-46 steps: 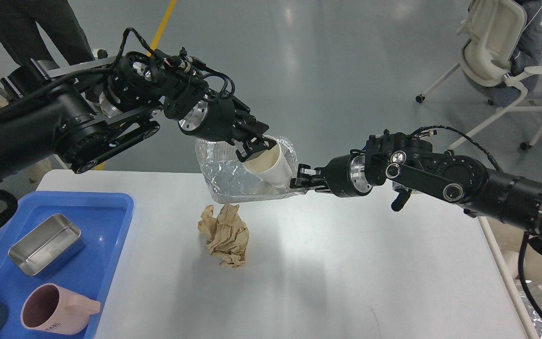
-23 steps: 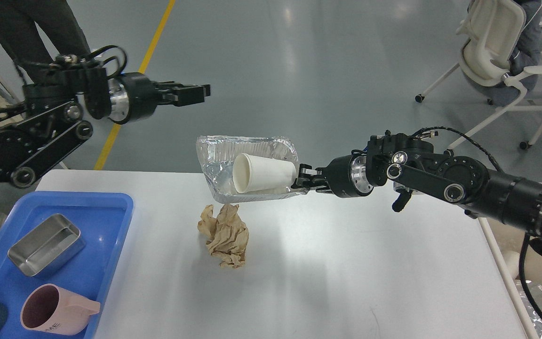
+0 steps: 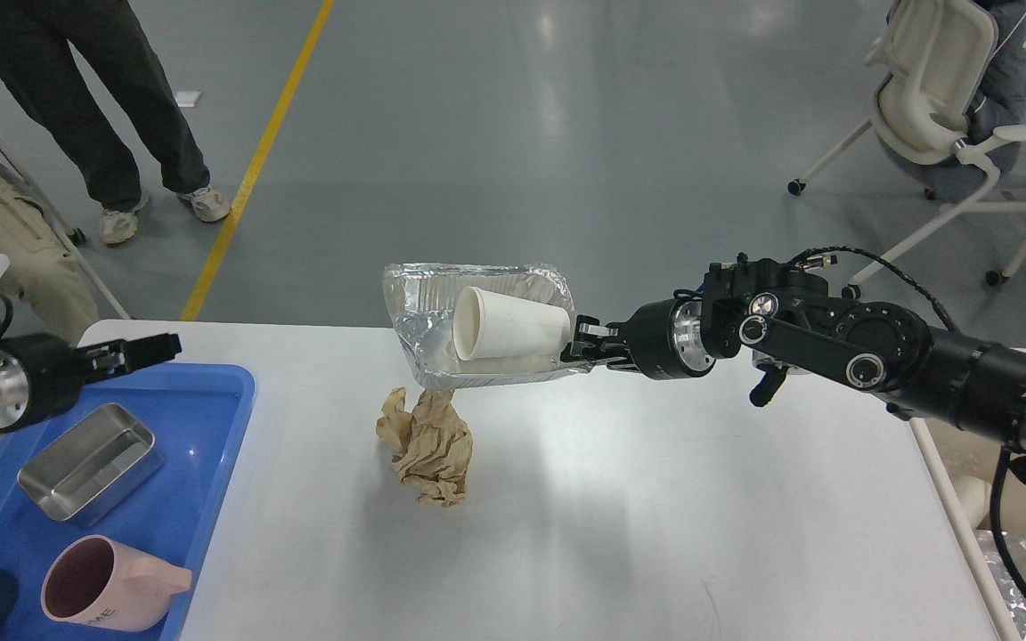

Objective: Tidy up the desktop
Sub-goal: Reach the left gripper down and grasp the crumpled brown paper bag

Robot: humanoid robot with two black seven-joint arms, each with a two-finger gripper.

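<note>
withdrawn to the blue tray: left gripper, jaw state unclear. right gripper clamped on foil tray, paper cup lying inside. desktop below, long axis left-right; crumpled brown paper on it.

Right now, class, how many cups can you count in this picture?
2, maybe more. A white paper cup lies on its side in the foil tray held by the right gripper; a pink cup stands in the blue tray.

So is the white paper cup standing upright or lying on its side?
On its side: the white paper cup lies in the foil tray, open mouth facing left.
</note>
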